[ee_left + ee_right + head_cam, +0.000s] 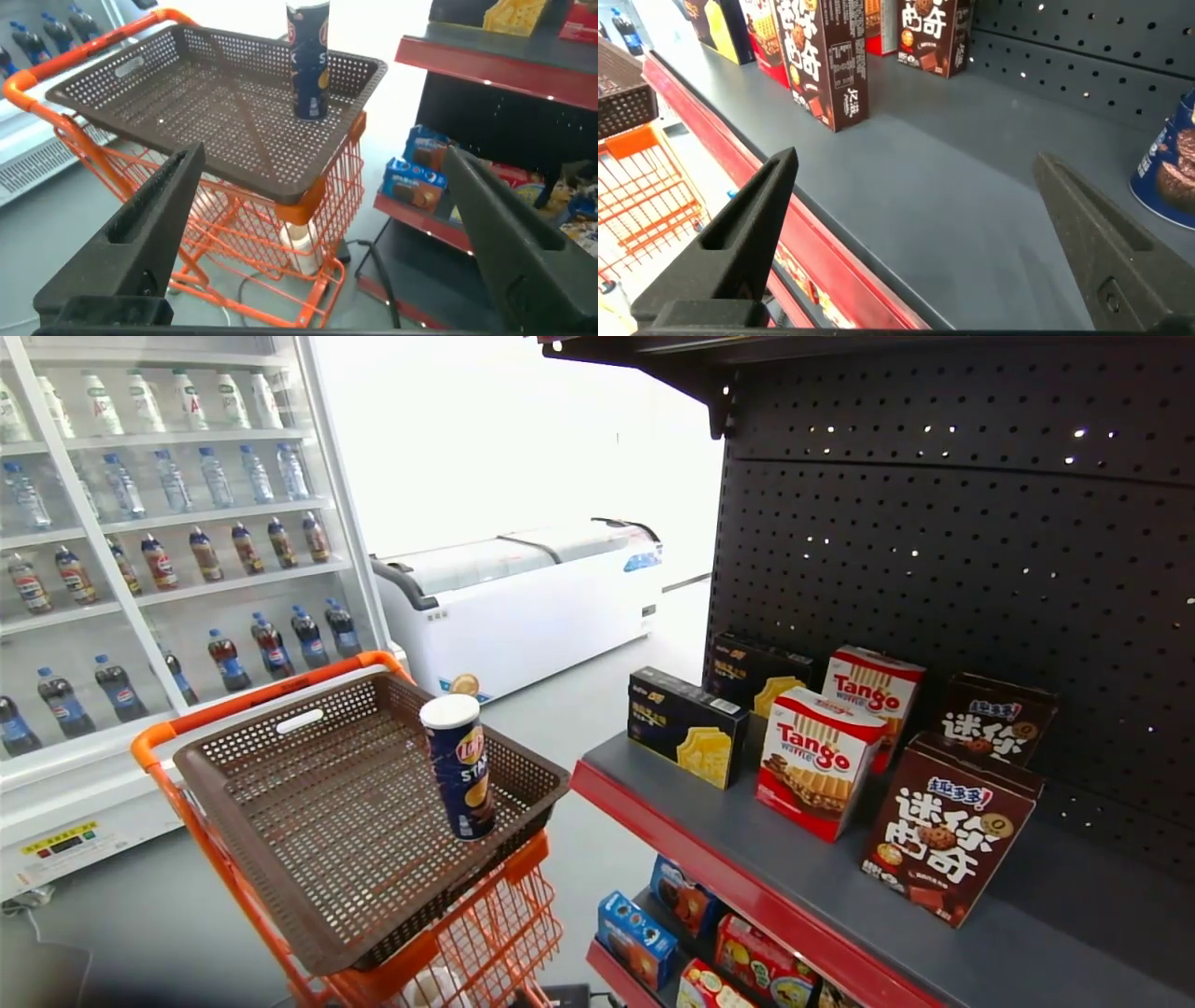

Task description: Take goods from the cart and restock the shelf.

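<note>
A blue chip can (460, 767) with a white lid stands upright in the brown mesh basket (308, 812) on top of the orange cart (266, 693). The can sits near the basket's corner closest to the shelf. My left gripper (322, 157) hangs open and empty, low beside the cart, with the can (308, 61) beyond it at the basket's (187, 103) far edge. My right gripper (915, 163) stands open and empty above a bare stretch of the grey shelf board (952, 205). On the shelf (943, 943), boxed snacks stand in rows.
Red-and-white wafer boxes (817, 775), brown cookie boxes (943, 835) and dark boxes (686, 723) line the shelf. A blue cookie pack (1169, 168) stands beside the right gripper. Lower tiers hold more goods (635, 933). A drinks fridge (168, 523) and chest freezer (523, 602) stand behind the cart.
</note>
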